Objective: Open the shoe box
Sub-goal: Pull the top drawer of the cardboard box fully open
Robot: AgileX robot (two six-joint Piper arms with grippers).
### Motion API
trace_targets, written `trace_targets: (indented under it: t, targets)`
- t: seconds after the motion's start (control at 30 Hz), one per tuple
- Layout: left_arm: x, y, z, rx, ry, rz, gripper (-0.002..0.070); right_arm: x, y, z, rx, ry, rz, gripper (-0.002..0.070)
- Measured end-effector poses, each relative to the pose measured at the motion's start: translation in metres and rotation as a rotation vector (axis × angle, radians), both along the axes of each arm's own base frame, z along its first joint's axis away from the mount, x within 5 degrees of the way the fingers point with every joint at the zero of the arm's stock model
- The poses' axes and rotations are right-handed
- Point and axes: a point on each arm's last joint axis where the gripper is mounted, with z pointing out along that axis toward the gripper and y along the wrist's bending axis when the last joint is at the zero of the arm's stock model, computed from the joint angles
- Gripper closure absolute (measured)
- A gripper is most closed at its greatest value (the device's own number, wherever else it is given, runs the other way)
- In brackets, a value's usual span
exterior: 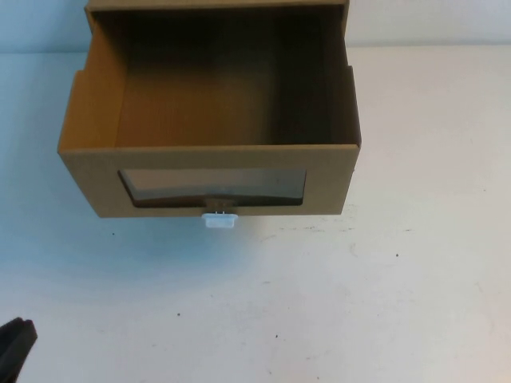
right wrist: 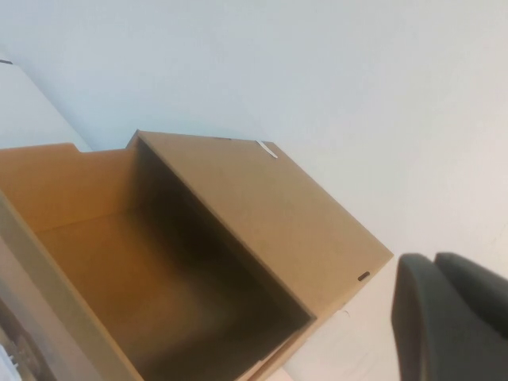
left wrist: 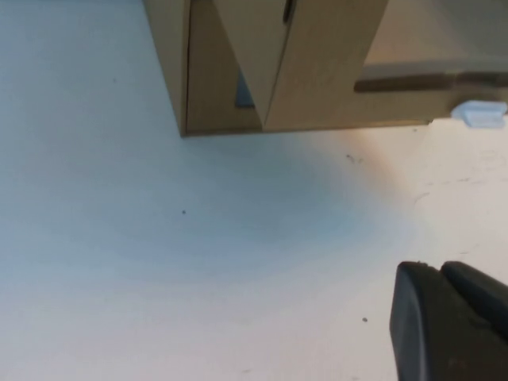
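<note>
The brown cardboard shoe box (exterior: pixel 207 191) stands at the table's far middle with its drawer pulled out toward me. The drawer's inside (exterior: pixel 215 96) is bare, and its front has a clear window (exterior: pixel 211 185). A small white pull tab (exterior: pixel 219 221) hangs under the window. My left gripper (exterior: pixel 16 345) is at the near left corner, far from the box and shut on nothing. In the left wrist view, that gripper (left wrist: pixel 438 268) hovers over the table, with the box (left wrist: pixel 317 71) and tab (left wrist: pixel 480 113) beyond. My right gripper (right wrist: pixel 432 260) is shut beside the open box (right wrist: pixel 262 214), touching nothing.
The white table (exterior: pixel 359 303) stretches in front of the box and to both sides of it. A pale wall (right wrist: pixel 317 71) rises behind the box. Small dark specks dot the tabletop.
</note>
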Motion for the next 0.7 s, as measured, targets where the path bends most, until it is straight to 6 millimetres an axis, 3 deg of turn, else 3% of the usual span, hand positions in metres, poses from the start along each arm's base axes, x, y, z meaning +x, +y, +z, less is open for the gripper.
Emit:
trace_targets:
  t: [0.23,0.53,0.7]
  targets:
    - [-0.002,0.001,-0.016,0.026,0.014,0.003,0.0678,0.0,0.0,0.0,0.0,0.0,0.0,0.0689]
    - [-0.002,0.017,-0.05,0.12,-0.2,0.154,0.0678,0.0,0.0,0.0,0.0,0.001,-0.001,0.0689]
    - [-0.002,0.019,-0.064,0.195,-0.151,0.15,0.0678,0.0,0.0,0.0,0.0,0.001,-0.001,0.0689]
